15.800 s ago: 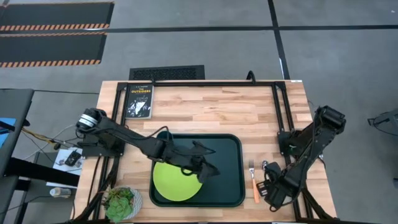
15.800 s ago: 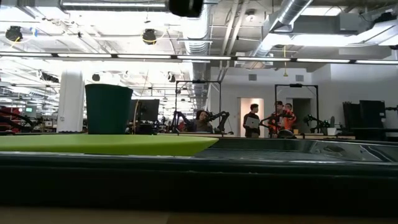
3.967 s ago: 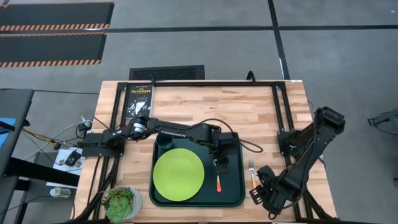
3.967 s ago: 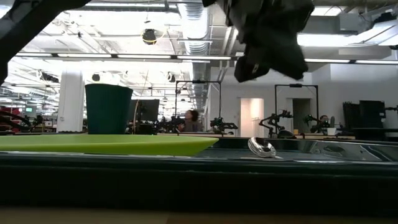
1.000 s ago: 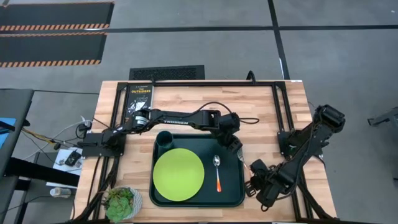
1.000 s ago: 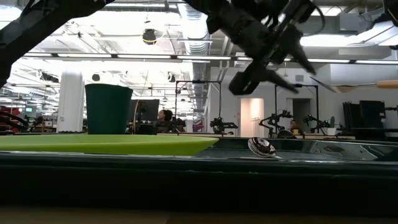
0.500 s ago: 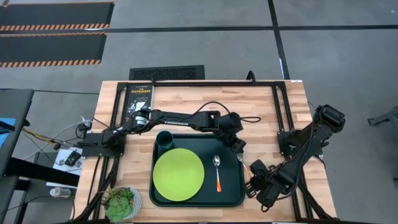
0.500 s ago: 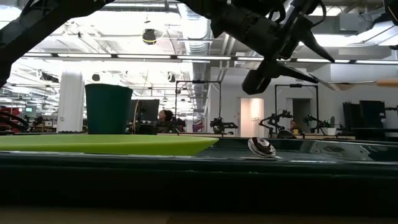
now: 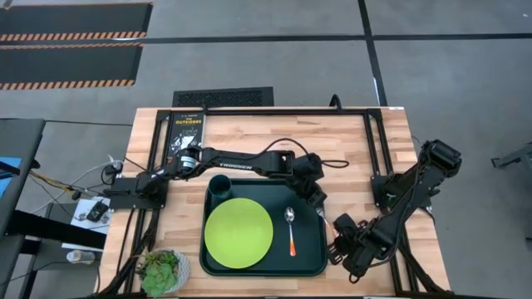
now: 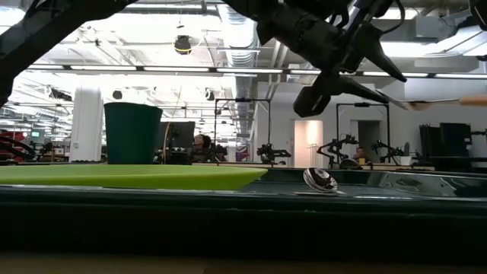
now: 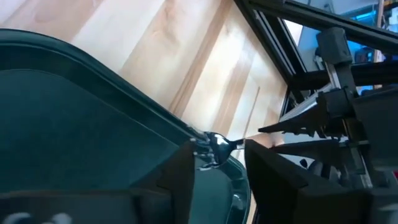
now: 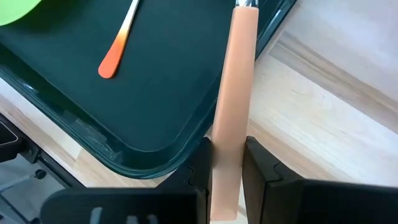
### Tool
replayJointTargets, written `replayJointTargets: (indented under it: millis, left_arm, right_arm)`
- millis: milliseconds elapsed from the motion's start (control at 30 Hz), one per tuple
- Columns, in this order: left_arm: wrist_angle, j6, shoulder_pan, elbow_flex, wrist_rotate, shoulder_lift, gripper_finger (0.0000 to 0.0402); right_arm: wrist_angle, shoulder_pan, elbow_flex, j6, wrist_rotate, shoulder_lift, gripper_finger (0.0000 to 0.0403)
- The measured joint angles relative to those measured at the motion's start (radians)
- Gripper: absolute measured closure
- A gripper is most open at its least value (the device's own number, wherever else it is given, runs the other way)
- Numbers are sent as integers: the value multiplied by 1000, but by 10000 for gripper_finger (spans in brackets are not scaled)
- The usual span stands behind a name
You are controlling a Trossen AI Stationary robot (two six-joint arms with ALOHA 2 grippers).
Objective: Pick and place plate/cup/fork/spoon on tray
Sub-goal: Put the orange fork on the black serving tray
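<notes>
Both arms meet at the tray's (image 9: 312, 264) right rim. Right gripper (image 12: 225, 163) pinches the fork (image 12: 233, 93) by its handle, held level above the table, tines toward the tray. Left gripper (image 11: 219, 163) has its fingers spread either side of the tines at the rim, apart from them. On the tray: plate (image 9: 238, 233) at left, cup (image 9: 219, 186) at its far-left corner, spoon (image 9: 291, 230) lying right of the plate.

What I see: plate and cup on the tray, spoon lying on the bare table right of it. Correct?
Not quite. The spoon lies inside the tray, to the right of the plate, as the high view shows. The plate and the cup are indeed on the tray.
</notes>
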Motion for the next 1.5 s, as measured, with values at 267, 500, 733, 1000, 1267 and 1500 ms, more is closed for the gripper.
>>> replayJointTargets:
  millis: [267,500,733,1000,1267,1500]
  left_arm:
    - [0,12,-1,0,-14,0,365]
    - [2,19,-3,0,-45,0,396]
    - [4,66,-5,0,-44,0,400]
    - [-2,144,-6,0,-11,0,401]
    - [-11,234,-2,0,28,-1,401]
    - [-93,445,0,0,133,-1,401]
  right_arm:
    - [-1,0,0,-2,0,0,344]
    - [1,0,0,-2,0,-1,344]
    - [2,0,0,-3,18,0,336]
    - [8,19,0,19,26,-1,211]
    - [33,78,0,62,18,-1,127]
    - [63,201,0,193,18,-1,127]
